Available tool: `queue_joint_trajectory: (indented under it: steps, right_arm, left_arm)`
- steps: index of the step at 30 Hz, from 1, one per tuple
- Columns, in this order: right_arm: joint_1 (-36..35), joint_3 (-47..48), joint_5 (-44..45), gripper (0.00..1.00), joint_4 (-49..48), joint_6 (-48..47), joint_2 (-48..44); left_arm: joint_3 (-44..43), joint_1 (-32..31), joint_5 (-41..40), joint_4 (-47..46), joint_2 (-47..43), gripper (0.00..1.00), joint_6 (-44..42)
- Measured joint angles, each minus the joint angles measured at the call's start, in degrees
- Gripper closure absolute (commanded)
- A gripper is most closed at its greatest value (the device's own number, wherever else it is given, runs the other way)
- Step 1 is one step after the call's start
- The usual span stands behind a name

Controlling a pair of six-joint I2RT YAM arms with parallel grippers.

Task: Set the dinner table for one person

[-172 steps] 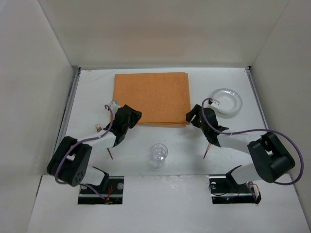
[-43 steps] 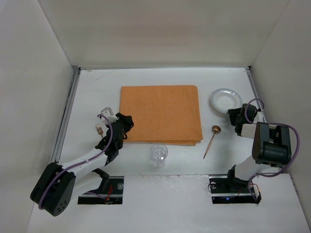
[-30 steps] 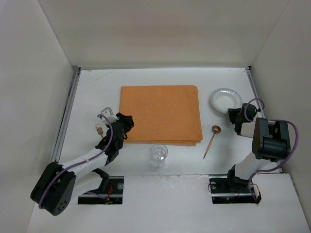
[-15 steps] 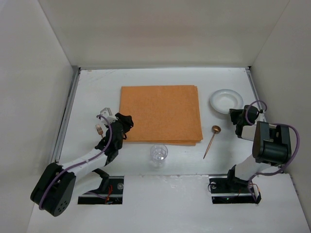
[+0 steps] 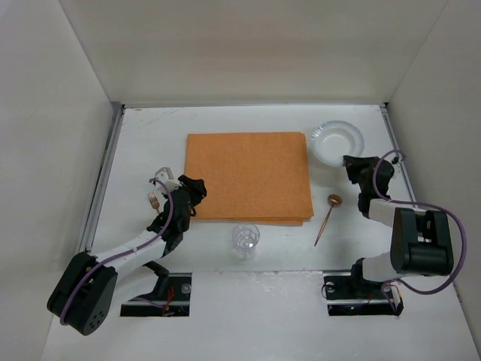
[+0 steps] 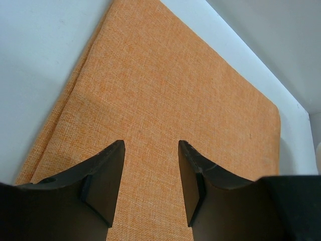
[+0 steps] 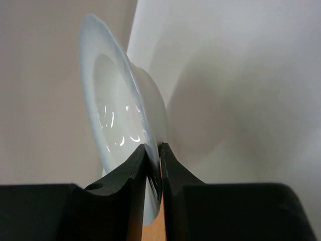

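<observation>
Dinner table [image 5: 150, 143]: right fingers [image 7: 133, 168] pinch plate [image 7: 108, 100].

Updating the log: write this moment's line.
right gripper shut on plate | left gripper open over placemat | glass, spoon on table

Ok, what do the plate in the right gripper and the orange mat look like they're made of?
The plate looks like glazed ceramic, possibly hard plastic: white, glossy, with sharp light reflections in its well. The orange mat looks like woven cloth: matte, with a visible weave and a layered, folded edge.
</observation>
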State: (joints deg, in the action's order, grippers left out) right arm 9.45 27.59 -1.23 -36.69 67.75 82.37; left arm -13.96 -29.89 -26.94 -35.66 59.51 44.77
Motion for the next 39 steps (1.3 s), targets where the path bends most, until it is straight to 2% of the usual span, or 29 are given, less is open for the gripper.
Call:
queue_joint_trajectory:
  steps: [8,17,32,39]
  right_arm:
    - [-16.0,3.1,-2.5,0.84,1.4,0.1,-0.3]
    - [-29.7,11.6,-3.7,0.84,1.6,1.2,10.2]
    - [-38.1,17.7,-4.6,0.83,4.5,2.4,18.9]
    - [-39.6,19.7,-5.4,0.82,5.9,2.5,21.8]
  left_arm:
    - [0.3,2.7,1.0,0.1,-0.5,0.56,0.3]
    - [0.5,4.5,2.2,0.1,-1.2,0.56,0.7]
    - [0.5,5.2,3.0,0.4,-1.3,0.56,1.2]
    - [0.5,5.2,3.1,0.8,-1.3,0.56,1.2]
